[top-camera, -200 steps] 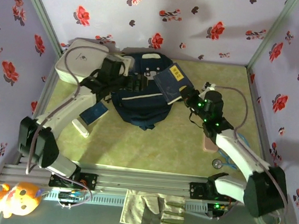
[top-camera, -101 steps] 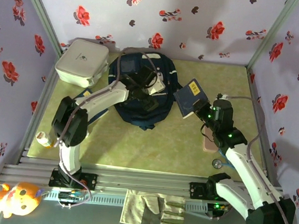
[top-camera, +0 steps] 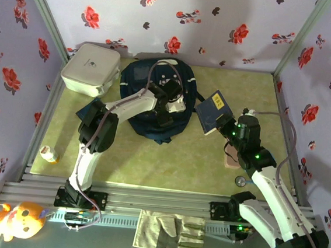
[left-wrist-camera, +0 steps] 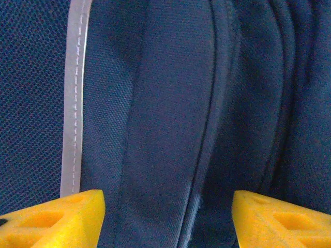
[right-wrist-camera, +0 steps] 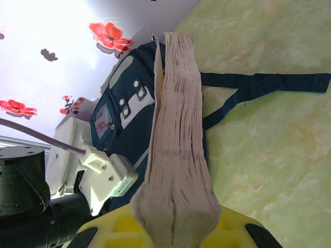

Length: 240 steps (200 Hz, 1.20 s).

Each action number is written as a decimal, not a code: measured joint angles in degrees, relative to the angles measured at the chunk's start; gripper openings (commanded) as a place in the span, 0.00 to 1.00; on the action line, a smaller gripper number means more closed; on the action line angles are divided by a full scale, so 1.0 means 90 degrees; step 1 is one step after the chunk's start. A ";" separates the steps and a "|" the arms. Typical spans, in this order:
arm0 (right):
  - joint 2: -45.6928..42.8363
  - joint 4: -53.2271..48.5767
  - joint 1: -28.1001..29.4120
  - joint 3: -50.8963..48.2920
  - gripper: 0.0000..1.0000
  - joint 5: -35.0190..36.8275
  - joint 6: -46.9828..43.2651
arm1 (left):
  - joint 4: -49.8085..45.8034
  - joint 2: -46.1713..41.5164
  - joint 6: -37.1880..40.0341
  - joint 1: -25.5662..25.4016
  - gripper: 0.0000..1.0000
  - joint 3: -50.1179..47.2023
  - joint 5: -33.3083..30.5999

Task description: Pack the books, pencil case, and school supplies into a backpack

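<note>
Top view: bag (top-camera: 149, 113) sits back-middle of the surface (top-camera: 150, 158). The left jaws are down on its upper face. The right jaws are clamped on a book (top-camera: 215, 110), held up just right of the bag. Pencil case (top-camera: 230, 160) lies on the surface, half under the right arm. Can't tell if the bag's mouth is open at all. If it isn't, imo the book will just shove the bag around.

Left wrist: jaws apart, yellow fingertips (left-wrist-camera: 51, 222) either side of a fabric fold, w/ the pale stripe (left-wrist-camera: 75, 103) off to one side. Risk here: they pinch only a thin outer fold, or grab both layers at once, and then lifting opens nothing. No zip visible, so can't say they're even at the right spot.

Right wrist: the book (right-wrist-camera: 178, 129) is gripped at one end and sticks far out of the jaws, page edge facing the cam. That's lots of leverage, so prob it twists or slips once it hits fabric. Bag (right-wrist-camera: 124, 108) and strap (right-wrist-camera: 258, 82) lie behind it. The left arm's plug (right-wrist-camera: 106, 175) is close to the path too, so the arms could bump.
</note>
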 measured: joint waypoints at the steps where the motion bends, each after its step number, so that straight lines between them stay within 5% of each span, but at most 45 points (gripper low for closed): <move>1: 0.0000 0.0000 0.0000 0.0000 0.09 0.0000 0.0000 | 0.0002 0.0002 0.0000 0.0000 0.59 0.0002 -0.0012; 39: -0.0017 -0.0029 0.0000 0.0000 0.08 0.0039 0.0000 | 0.0095 0.0209 0.0012 -0.0005 0.37 0.0136 -0.0449; 77: -0.0153 -0.0143 0.0000 0.0000 0.08 0.0189 0.0000 | 0.0257 0.0209 -0.0068 -0.0068 0.00 0.0136 -0.0556; 180: -0.0454 -0.0051 0.0000 -0.0289 0.09 -0.0119 -0.0070 | 0.1059 -0.1472 -0.0986 0.0017 0.00 0.0085 -0.0634; 240: -0.0284 0.1552 0.0075 -0.0976 0.09 -0.1073 0.0449 | 0.1588 -0.1955 -0.1722 0.0005 0.00 -0.0177 -0.0556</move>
